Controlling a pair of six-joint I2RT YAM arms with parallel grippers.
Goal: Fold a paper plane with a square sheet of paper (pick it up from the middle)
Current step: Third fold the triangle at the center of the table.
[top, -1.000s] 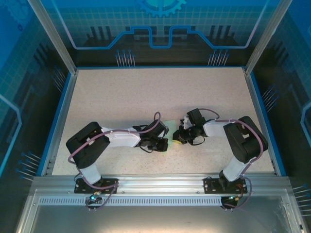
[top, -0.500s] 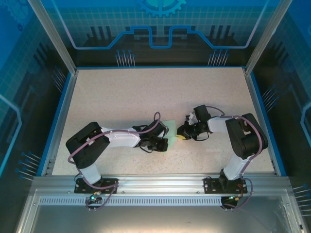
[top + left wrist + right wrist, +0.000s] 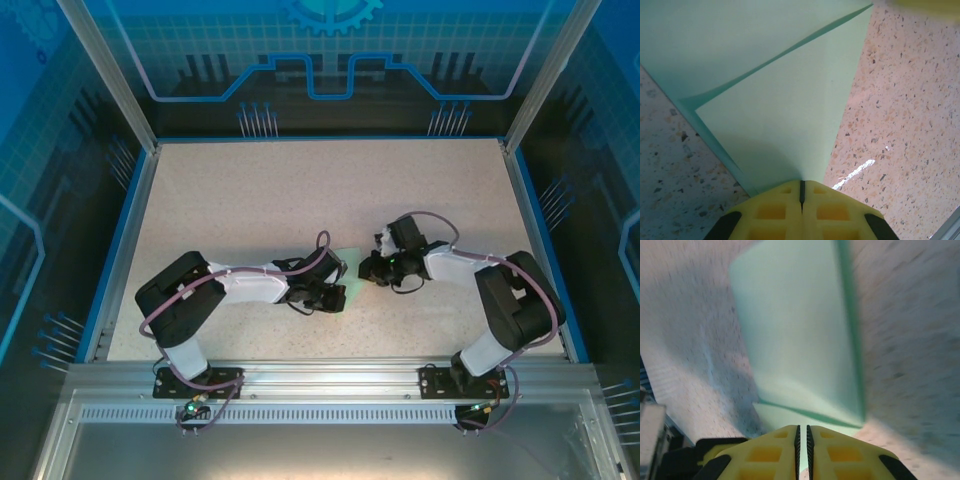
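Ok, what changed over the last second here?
The right arm swung its elbow out to the right and toward the near edge, while the right claw kept close to the paper. The left claw stayed shut at the paper, which did not visibly move.

Finding: movement is confined to the right arm. Over the last second the right pincer (image 3: 368,271) has travelled a short way toward the far side of the bench (image 3: 250,190), away from the arm bases. It first slid slightly outward, away from the left pincer (image 3: 335,297), then came back in. It now sits beside the far part of the sheet of paper (image 3: 346,260) rather than its near edge. The pincer has also turned about its wrist, presenting its dark housing upward where yellow pads faced the overhead camera before. The right arm's elbow has swung outward and toward the near rail, well behind the pincer.
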